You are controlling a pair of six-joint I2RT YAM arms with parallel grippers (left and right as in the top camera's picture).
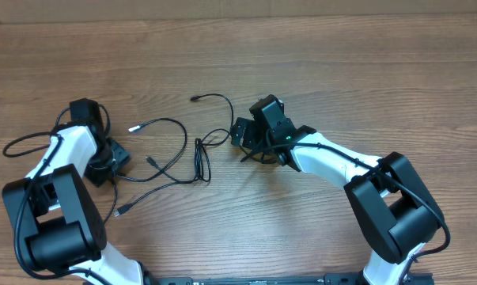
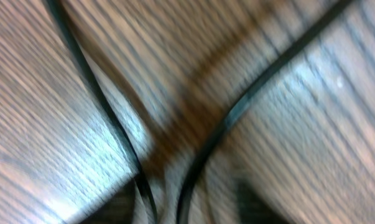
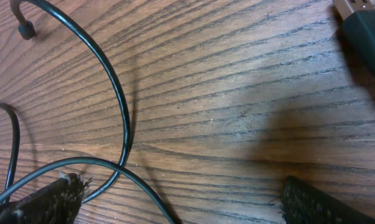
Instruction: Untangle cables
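Note:
Several thin black cables (image 1: pixel 175 150) lie in loose loops on the wooden table between the two arms. My left gripper (image 1: pixel 111 165) is low over the left end of them. The left wrist view is blurred: two cable strands (image 2: pixel 206 143) run down between its dark fingers (image 2: pixel 122 208), which stand partly apart, with a gap beside the right strand. My right gripper (image 1: pixel 246 142) sits at the right end of the bunch. It (image 3: pixel 184 208) is open wide, and a cable loop (image 3: pixel 122 112) curves just inside its left finger (image 3: pixel 44 202), touching neither pad.
A small plug tip (image 3: pixel 27 30) ends one cord at the upper left of the right wrist view. A larger silver-tipped plug (image 3: pixel 361 25) lies at the upper right. Another cable end (image 1: pixel 197 98) points toward the far side of the table (image 1: pixel 341 63).

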